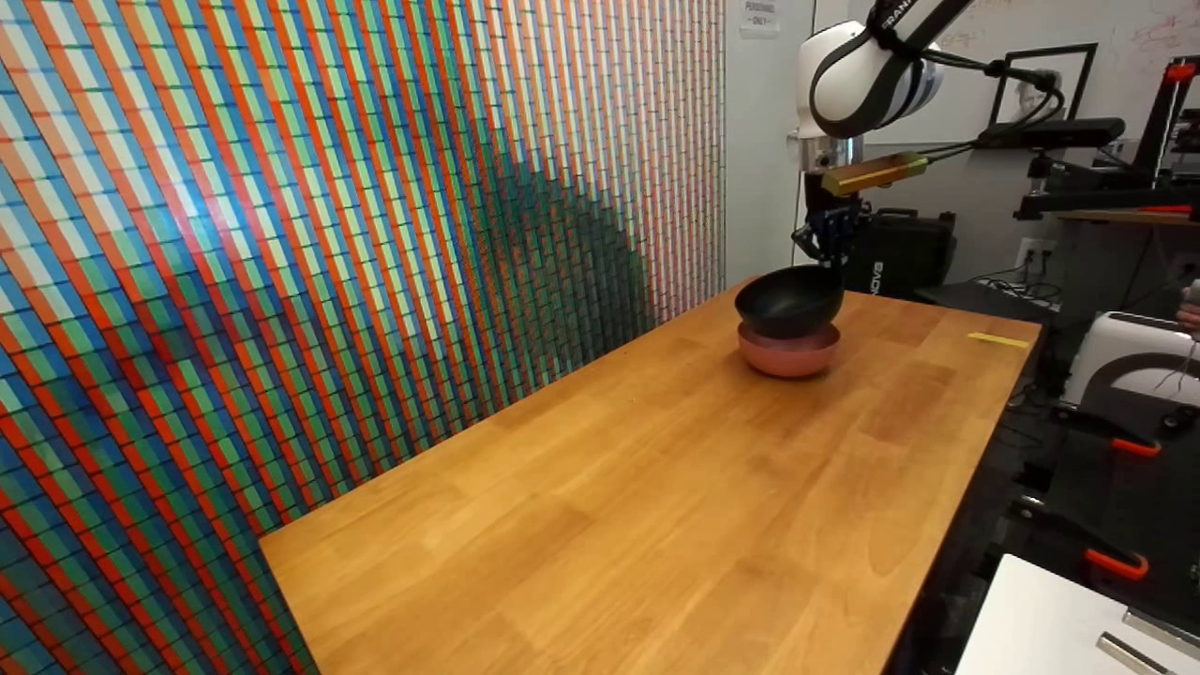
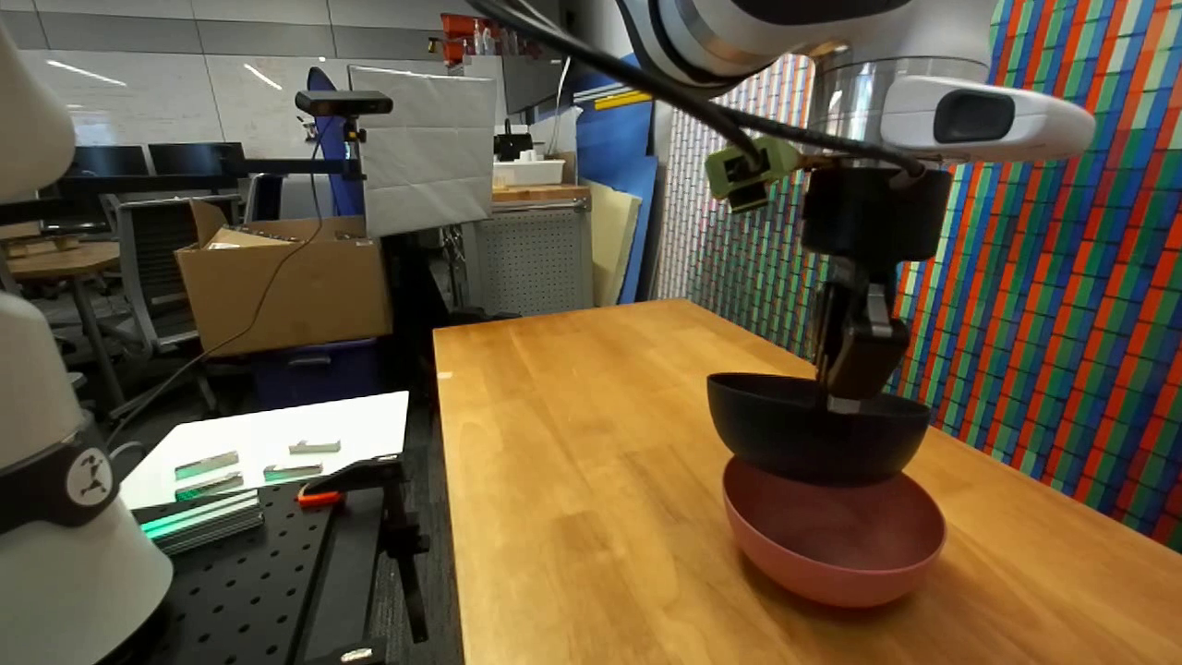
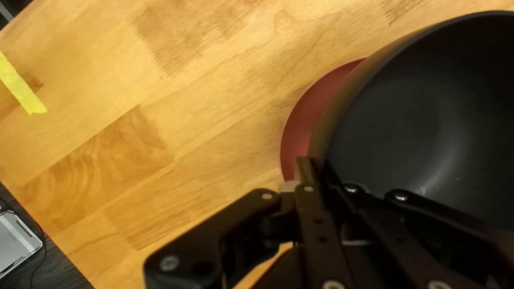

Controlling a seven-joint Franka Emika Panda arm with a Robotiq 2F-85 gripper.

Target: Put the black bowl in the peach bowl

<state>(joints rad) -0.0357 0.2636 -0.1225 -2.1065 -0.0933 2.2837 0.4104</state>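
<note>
The black bowl point(image 1: 786, 305) is held by its rim, tilted, directly over the peach bowl point(image 1: 789, 358) in both exterior views. My gripper point(image 2: 845, 399) is shut on the rim of the black bowl point(image 2: 785, 434), with one finger outside and one inside. The peach bowl point(image 2: 831, 554) stands upright on the table. The black bowl's underside is at the level of the peach bowl's rim; whether they touch cannot be told. In the wrist view the black bowl point(image 3: 409, 120) fills the right side and hides most of the peach bowl point(image 3: 297, 128), leaving a crescent visible.
The wooden table point(image 1: 600, 506) runs along a colourful tiled wall point(image 1: 328, 234). A yellow tape strip point(image 1: 997, 339) lies near the table's edge. A black cart with a white board point(image 2: 277, 434) and metal pieces stands beside the table.
</note>
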